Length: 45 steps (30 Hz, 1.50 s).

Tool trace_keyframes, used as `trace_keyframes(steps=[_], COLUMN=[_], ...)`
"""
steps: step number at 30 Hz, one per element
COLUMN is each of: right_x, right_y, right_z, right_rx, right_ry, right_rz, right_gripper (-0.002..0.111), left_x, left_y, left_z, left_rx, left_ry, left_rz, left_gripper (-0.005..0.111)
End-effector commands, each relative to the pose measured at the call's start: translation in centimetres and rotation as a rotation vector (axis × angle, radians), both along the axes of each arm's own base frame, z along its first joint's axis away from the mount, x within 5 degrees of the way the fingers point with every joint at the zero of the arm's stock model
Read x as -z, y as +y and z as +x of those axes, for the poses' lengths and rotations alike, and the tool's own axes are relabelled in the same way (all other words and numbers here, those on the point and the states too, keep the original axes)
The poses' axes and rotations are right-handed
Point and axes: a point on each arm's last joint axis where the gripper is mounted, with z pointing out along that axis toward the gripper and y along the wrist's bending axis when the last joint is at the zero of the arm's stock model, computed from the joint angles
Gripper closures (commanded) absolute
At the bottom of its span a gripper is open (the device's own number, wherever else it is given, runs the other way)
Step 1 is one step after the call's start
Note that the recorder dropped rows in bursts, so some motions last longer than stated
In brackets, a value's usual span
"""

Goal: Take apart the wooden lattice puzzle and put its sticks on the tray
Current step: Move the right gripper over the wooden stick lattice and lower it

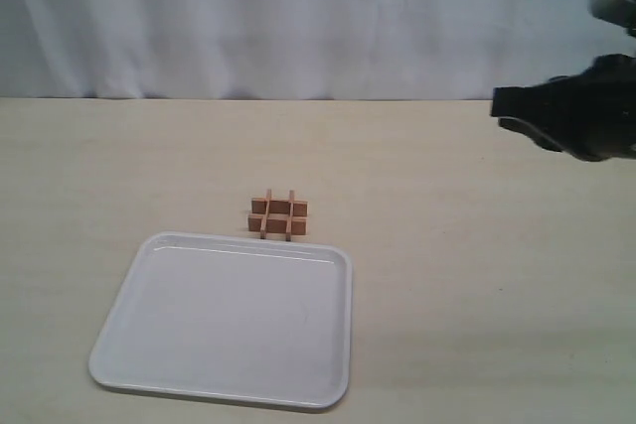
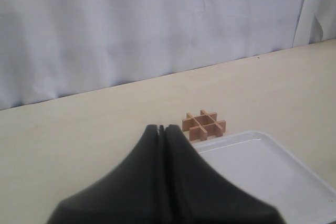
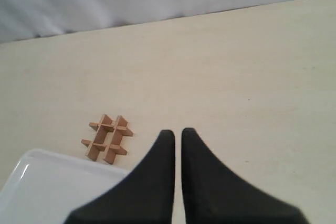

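The wooden lattice puzzle (image 1: 278, 214) lies assembled on the table, its four sticks still crossed in a hash shape, just beyond the far rim of the white tray (image 1: 229, 325). The tray holds nothing. My right gripper (image 1: 502, 111) hovers high at the right edge, far from the puzzle; the right wrist view shows its fingers (image 3: 178, 132) nearly together with only a thin slit and nothing between them, with the puzzle (image 3: 107, 137) and tray (image 3: 47, 187) off to one side. My left gripper (image 2: 161, 127) is shut and empty, high above the table and away from the puzzle (image 2: 205, 125) and tray (image 2: 262, 171). It does not show in the exterior view.
A light wooden table (image 1: 477, 275) stretches around the tray and puzzle. A white curtain (image 1: 298, 17) hangs along the far edge of the table.
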Motion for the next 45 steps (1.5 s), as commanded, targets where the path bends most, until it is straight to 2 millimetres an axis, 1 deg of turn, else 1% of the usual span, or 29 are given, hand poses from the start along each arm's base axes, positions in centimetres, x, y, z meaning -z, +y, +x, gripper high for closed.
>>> trace_keyframes(steps=[1,4,5,9,10,11,12,15,18,23,26,31,33,36,37,39,42,45], right_x=[0.1,0.4,0.8,1.3,1.1,1.6,1.5,2.6,3.7,5.9,7.6,10.0,11.2,11.8,12.2,12.4,13.1,14.3], right_y=[3.1,5.2,5.7,7.8,8.3,8.9,9.4,11.3,13.1,15.2,16.4,18.5,19.2,19.5,19.6,19.6,19.4,19.5], right_z=[3.2,5.4,6.0,8.3,8.9,9.5,10.1,11.8,13.6,16.8,18.4,19.8,20.5,20.8,21.0,21.0,21.2,21.6], right_rx=[-0.082,-0.118,-0.126,-0.123,-0.122,-0.125,-0.124,-0.148,-0.160,-0.161,-0.166,-0.200,-0.209,-0.212,-0.210,-0.205,-0.167,-0.156], right_ry=[0.054,0.118,0.154,0.236,0.242,0.273,0.280,0.346,0.404,0.507,0.555,0.594,0.604,0.604,0.606,0.610,0.616,0.603], right_rz=[-0.074,-0.159,-0.189,-0.313,-0.334,-0.372,-0.389,-0.471,-0.513,-0.527,-0.492,-0.357,-0.317,-0.304,-0.304,-0.301,-0.318,-0.309], right_gripper=[0.104,0.104,0.104,0.104,0.104,0.104,0.104,0.104,0.104,0.104,0.104,0.104,0.099,0.090,0.083,0.078,0.078,0.078], left_x=[0.0,0.0,0.0,0.0,0.0,0.0,0.0,0.0,0.0,0.0,0.0,0.0,0.0,0.0,0.0,0.0,0.0,0.0], left_y=[0.0,0.0,0.0,0.0,0.0,0.0,0.0,0.0,0.0,0.0,0.0,0.0,0.0,0.0,0.0,0.0,0.0,0.0], left_z=[0.0,0.0,0.0,0.0,0.0,0.0,0.0,0.0,0.0,0.0,0.0,0.0,0.0,0.0,0.0,0.0,0.0,0.0], left_rx=[0.004,0.004,0.004,0.004,0.004,0.004,0.004,0.004,0.004,0.004,0.004,0.004,0.004,0.004,0.004,0.004,0.004,0.004], left_ry=[-0.003,-0.003,-0.003,-0.003,-0.003,-0.003,-0.003,-0.003,-0.003,-0.003,-0.003,-0.003,-0.003,-0.003,-0.003,-0.003,-0.003,-0.003], left_rz=[-0.012,-0.012,-0.012,-0.012,-0.012,-0.012,-0.012,-0.012,-0.012,-0.014,-0.014,-0.014,-0.014,-0.014,-0.014,-0.014,-0.014,-0.014], left_gripper=[0.107,0.107,0.107,0.107,0.107,0.107,0.107,0.107,0.107,0.107,0.107,0.107,0.107,0.107,0.107,0.107,0.107,0.107])
